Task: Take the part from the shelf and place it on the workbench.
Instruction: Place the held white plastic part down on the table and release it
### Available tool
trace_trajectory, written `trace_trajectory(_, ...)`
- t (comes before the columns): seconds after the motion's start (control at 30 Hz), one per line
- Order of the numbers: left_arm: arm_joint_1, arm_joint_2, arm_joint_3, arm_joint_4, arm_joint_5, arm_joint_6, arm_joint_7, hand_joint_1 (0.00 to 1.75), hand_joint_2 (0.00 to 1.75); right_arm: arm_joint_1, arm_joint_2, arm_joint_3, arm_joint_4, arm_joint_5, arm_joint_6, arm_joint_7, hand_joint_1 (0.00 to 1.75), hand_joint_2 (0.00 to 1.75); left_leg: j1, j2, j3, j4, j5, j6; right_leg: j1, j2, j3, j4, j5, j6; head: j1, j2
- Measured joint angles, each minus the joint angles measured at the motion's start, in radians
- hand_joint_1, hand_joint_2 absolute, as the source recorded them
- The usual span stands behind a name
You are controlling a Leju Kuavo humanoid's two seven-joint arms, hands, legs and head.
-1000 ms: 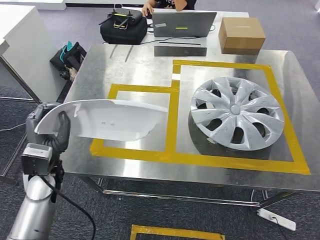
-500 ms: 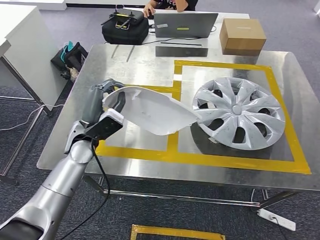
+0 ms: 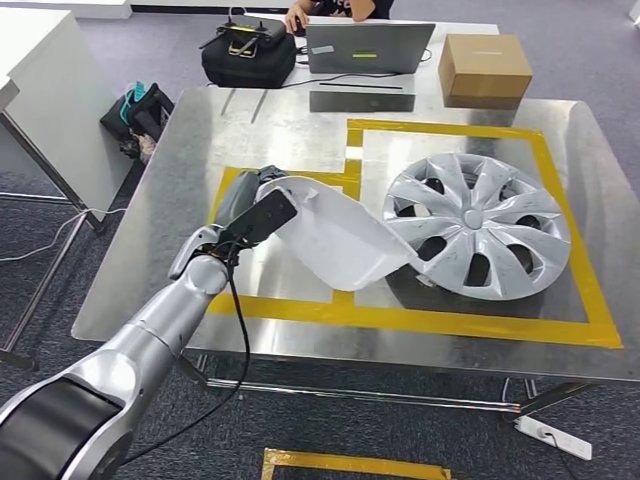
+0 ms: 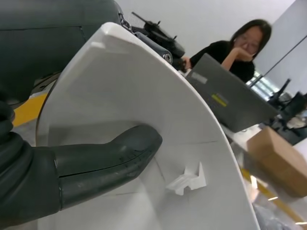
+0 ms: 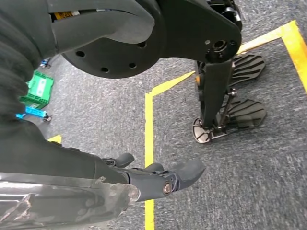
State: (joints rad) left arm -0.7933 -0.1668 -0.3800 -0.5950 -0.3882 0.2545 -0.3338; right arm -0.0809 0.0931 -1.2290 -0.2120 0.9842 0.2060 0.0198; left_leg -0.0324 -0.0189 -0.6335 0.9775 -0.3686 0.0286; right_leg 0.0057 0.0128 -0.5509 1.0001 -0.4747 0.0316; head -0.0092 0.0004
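Observation:
My left hand [image 3: 253,205] grips one end of the white curved part [image 3: 340,235] and holds it over the steel workbench [image 3: 189,140], above the left yellow-taped rectangle [image 3: 343,215]. The part's far tip reaches the rim of the silver hubcap [image 3: 475,225], which lies in the right taped rectangle. In the left wrist view my thumb [image 4: 108,158] presses against the white part's [image 4: 145,96] inner face, next to a small moulded clip [image 4: 186,179]. My right hand [image 5: 159,179] hangs beside my body above the carpet, fingers stretched out and holding nothing.
At the bench's far edge stand a laptop [image 3: 366,47], a cardboard box [image 3: 483,68] and a black bag [image 3: 247,52]. A person [image 3: 332,8] sits behind the laptop. A white cabinet [image 3: 45,90] stands left; a power strip [image 3: 555,438] lies on the floor.
My left arm has swung the white part rightward, from off the bench's left edge to over the left taped rectangle. Its tip now reaches the hubcap's rim.

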Motion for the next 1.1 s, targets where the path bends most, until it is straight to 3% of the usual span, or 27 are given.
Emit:
trace_trajectory(0.27, -0.063, -0.010, -0.025, 0.156, -0.082, 0.016, 0.189, 1.75, 1.75, 0.000, 0.000, 0.007, 0.004, 0.006, -0.002, 0.018, 0.00, 1.75, 0.000, 0.000, -0.001, -0.006, 0.002, 0.002, -0.001, 0.000, -0.003, -0.003, 0.001, 0.001, 0.000, 0.000)
trace_trajectory(0.53, -0.093, 0.009, -0.030, 0.224, -0.142, 0.139, 0.306, 1.75, 1.75, 0.000, 0.000, 0.007, 0.006, 0.005, -0.011, 0.022, 0.00, 1.75, 0.000, 0.000, -0.001, -0.009, 0.002, 0.002, 0.001, 0.000, -0.003, -0.003, 0.000, -0.001, 0.000, 0.000)
trace_trajectory(0.77, -0.102, 0.045, -0.015, 0.244, -0.159, 0.313, 0.342, 1.75, 1.75, 0.000, 0.000, 0.007, 0.006, 0.004, -0.021, 0.026, 0.00, 1.75, 0.001, 0.000, 0.000, -0.010, 0.004, -0.001, 0.002, 0.000, -0.003, -0.003, 0.000, -0.003, 0.000, 0.000)
trace_trajectory(0.93, -0.103, 0.055, -0.007, 0.246, -0.157, 0.345, 0.340, 1.75, 1.75, 0.000, 0.000, 0.007, 0.006, 0.004, -0.022, 0.025, 0.00, 1.75, 0.001, 0.000, 0.000, -0.010, 0.004, -0.001, 0.002, 0.000, -0.003, -0.003, 0.001, -0.003, 0.000, 0.000)
trace_trajectory(1.07, -0.103, 0.092, 0.028, 0.259, -0.150, 0.375, 0.331, 1.75, 1.75, -0.002, 0.001, 0.007, 0.006, 0.003, -0.024, 0.024, 0.00, 1.75, 0.001, -0.001, 0.000, -0.009, 0.005, -0.003, 0.001, -0.002, -0.002, -0.003, 0.001, -0.003, 0.000, 0.000)
trace_trajectory(1.1, -0.104, 0.097, 0.033, 0.262, -0.149, 0.365, 0.329, 1.31, 1.75, -0.003, 0.001, 0.007, 0.006, 0.003, -0.024, 0.024, 0.00, 1.31, 0.001, -0.001, 0.000, -0.009, 0.005, -0.003, 0.001, -0.002, -0.001, -0.003, 0.001, -0.003, 0.000, 0.000)
